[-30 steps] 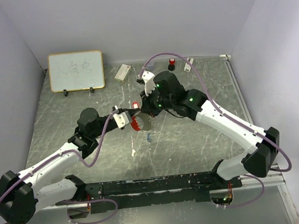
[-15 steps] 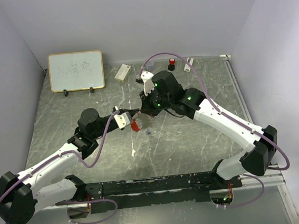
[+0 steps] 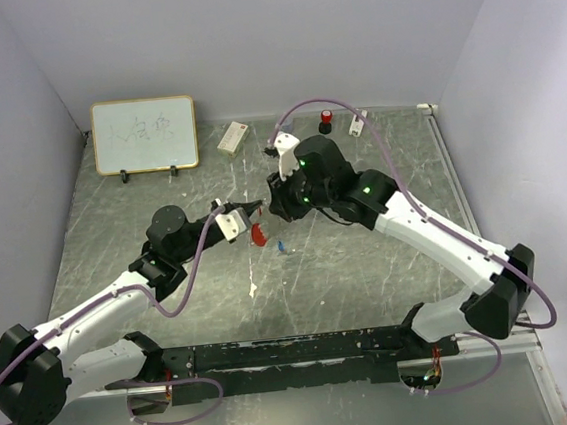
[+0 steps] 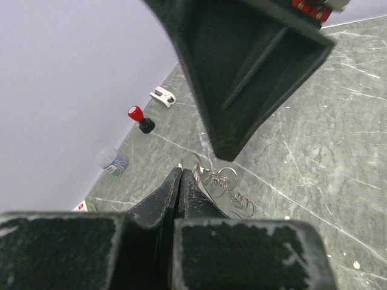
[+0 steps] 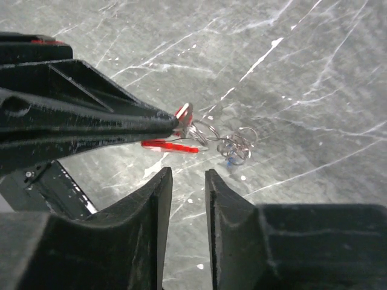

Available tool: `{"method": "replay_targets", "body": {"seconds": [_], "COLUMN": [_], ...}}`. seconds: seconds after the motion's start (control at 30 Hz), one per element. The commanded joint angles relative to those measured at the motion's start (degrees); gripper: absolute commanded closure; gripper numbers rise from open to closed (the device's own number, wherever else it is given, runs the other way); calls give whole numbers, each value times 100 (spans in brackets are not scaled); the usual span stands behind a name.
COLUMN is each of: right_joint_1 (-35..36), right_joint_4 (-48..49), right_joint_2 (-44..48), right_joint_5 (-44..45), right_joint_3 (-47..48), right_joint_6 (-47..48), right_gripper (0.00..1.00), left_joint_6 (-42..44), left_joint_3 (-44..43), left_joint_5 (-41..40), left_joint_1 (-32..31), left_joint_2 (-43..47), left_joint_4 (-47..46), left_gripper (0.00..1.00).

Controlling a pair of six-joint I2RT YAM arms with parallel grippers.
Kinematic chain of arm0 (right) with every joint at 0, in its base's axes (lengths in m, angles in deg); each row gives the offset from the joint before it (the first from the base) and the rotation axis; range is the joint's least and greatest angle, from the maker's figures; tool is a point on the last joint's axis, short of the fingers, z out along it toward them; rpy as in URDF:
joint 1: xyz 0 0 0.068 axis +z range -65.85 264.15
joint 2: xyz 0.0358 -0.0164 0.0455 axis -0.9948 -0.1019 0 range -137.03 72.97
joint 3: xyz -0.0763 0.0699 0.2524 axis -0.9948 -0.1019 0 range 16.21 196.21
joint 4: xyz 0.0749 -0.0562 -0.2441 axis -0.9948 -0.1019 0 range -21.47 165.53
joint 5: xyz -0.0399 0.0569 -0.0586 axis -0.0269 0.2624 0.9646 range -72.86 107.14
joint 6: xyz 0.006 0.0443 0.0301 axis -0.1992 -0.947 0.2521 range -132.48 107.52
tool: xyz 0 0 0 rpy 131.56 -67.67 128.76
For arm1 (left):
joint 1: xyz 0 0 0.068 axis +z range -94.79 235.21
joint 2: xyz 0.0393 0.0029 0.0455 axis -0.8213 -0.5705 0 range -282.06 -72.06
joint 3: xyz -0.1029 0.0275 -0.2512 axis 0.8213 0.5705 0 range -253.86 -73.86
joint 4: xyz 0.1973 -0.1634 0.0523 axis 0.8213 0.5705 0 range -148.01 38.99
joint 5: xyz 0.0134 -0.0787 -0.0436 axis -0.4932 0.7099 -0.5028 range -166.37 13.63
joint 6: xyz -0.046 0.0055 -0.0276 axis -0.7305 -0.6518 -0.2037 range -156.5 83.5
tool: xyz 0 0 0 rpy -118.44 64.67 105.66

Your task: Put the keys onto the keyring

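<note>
Grey rings of the keyring (image 5: pixel 172 145) sat pinched in my left jaws, pressed tight, above the scratched desk (image 5: pixel 302 60); my right jaws stood slightly apart, empty, just beside it. Lilac walls (image 3: pixel 246 35) surrounded us.

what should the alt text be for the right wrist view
The left gripper reaches in from the left, shut on the keyring, whose wire rings and red fob trail from its tip over the scratched grey table. The right gripper sits just below, jaws slightly apart and empty.
</note>
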Motion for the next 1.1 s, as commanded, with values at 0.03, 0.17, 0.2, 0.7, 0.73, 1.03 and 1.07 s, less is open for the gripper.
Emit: {"method": "replay_targets", "body": {"seconds": [0.03, 0.17, 0.2, 0.7, 0.73, 1.03, 1.07], "right_joint_1": [6, 10, 8, -26, -31, -116, -129], "right_joint_4": [516, 1058, 1228, 5270, 5388, 6365, 6401], "right_joint_2": [622, 1068, 1193, 2827, 2809, 2672, 2631], "right_joint_5": [325, 421, 444, 106, 34, -600, -691], "right_joint_3": [-255, -650, -792, -4064, -4142, -4586, -4567], "right_joint_6": [36, 114, 139, 1090, 1141, 1487, 1486], "right_gripper": [66, 63, 63, 67, 67, 60, 60], "left_joint_6": [-83, -121, -133, -129, -132, -52, -61], "left_joint_3": [-258, -268, -268, -492, -514, -765, -767], "left_joint_5": [-251, -262, -246, 306, 368, 866, 907], "left_joint_1": [-30, -33, -26, -50, -51, -50, -49], "left_joint_2": [-10, -5, -2, 101, 125, 216, 232], "left_joint_4": [-441, -486, -499, -302, -263, 183, 190], "left_gripper": [93, 93, 93, 93, 93, 93, 93]}}
